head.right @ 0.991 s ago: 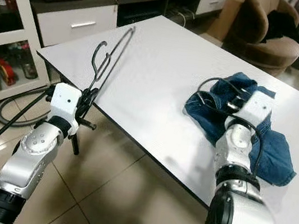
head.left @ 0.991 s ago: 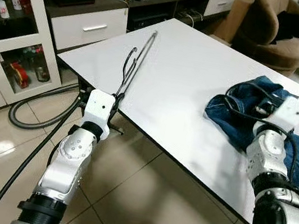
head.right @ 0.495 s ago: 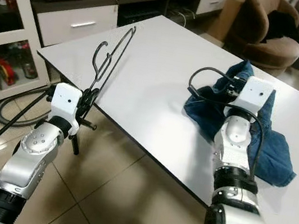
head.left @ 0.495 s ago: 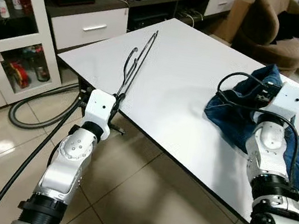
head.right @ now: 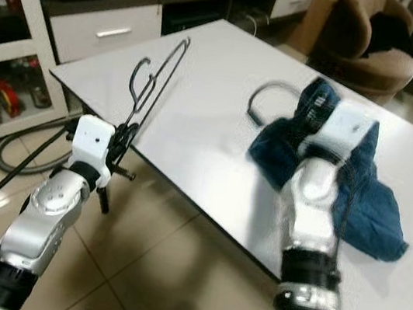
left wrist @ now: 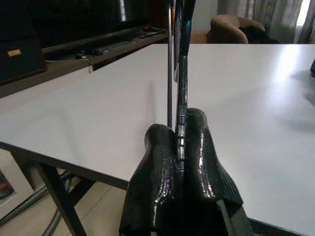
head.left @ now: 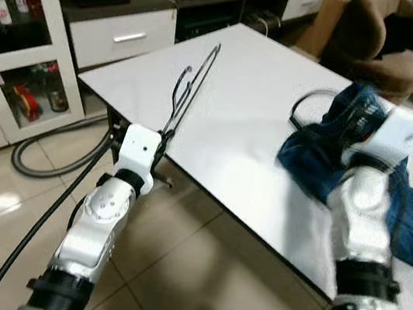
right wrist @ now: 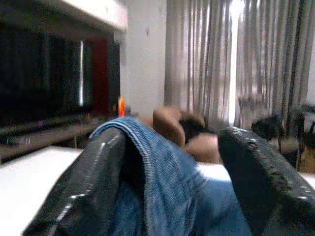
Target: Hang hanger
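Your left gripper is clamped on the thin black wire hanger, which slants up over the near-left corner of the white table; its fingers pinch the wire tight. Your right gripper stands over the blue denim garment on the table's right side, its fingers spread wide with a denim fold draped over one of them. Head views blur that arm, so you can't make out how much cloth is lifted. The garment's far edge is inside the frame.
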{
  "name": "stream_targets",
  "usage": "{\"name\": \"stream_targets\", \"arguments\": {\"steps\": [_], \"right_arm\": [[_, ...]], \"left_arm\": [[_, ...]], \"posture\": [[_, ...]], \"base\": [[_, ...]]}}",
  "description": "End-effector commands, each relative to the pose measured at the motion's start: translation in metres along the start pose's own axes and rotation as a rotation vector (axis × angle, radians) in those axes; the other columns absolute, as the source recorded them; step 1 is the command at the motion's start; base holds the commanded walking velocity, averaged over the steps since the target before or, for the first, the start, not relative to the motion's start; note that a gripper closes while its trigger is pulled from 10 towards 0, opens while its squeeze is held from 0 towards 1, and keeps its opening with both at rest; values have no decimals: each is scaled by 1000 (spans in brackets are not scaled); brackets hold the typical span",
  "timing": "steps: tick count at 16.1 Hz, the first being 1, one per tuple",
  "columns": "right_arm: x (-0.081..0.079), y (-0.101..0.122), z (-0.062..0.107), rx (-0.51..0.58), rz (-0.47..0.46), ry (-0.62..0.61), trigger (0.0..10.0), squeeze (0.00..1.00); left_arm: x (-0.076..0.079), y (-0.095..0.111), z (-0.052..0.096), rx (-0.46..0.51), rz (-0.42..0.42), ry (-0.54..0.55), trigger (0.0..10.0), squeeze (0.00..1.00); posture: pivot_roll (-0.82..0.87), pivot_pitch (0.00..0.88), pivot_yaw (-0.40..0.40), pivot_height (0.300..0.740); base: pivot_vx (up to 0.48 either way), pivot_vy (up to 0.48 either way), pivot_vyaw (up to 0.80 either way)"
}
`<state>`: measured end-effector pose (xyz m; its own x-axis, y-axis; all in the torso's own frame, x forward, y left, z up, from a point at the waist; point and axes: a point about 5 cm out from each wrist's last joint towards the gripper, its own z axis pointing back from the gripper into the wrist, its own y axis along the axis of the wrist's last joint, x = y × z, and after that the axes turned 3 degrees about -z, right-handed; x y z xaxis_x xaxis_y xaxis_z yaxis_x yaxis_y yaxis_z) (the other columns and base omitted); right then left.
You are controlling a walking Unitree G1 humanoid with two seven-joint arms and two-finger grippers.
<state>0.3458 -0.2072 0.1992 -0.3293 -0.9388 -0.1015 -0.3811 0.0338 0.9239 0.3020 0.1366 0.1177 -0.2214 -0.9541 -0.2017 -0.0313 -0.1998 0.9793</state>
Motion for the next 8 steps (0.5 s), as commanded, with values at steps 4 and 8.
{"name": "stream_targets", "arguments": {"steps": [4, 8], "right_arm": [[36, 53, -29, 182, 37, -102, 10000, 1000], [51, 33, -22, 74, 18, -135, 10000, 1000]], "left_arm": [[2, 6, -3, 22, -5, -17, 10000, 0], [4, 6, -3, 21, -4, -25, 10000, 0]], "posture": [[-47, 0, -36, 740], [-55, 0, -33, 740]], "base": [[0, 0, 0], [0, 0, 0]]}}
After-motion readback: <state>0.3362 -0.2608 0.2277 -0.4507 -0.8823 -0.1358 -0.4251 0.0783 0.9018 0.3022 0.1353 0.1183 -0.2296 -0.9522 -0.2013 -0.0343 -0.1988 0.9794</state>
